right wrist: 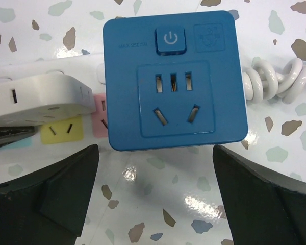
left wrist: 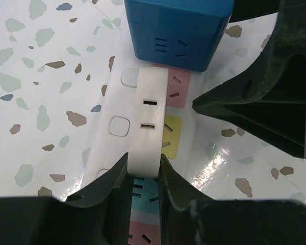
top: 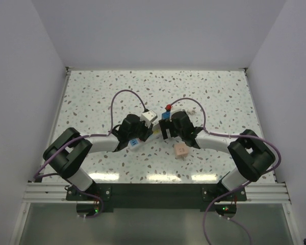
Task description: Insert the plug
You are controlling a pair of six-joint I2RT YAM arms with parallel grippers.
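Since the left gripper is clamped narrow on the near end of the white plug, that arm is the one doing the job. The plug's long axis runs straight ahead from the gripper, lined up along the power strip lying on the bench. The bit that matters, I'd say: the yellow socket pokes out just right of the plug and below it, so the plug looks slightly off to the left rather than square over it. I can't tell if the pins are touching yet. Just beyond the plug's far end sits the blue adapter, on the same strip. The right gripper is spread wide on either side of that adapter, holding nothing.
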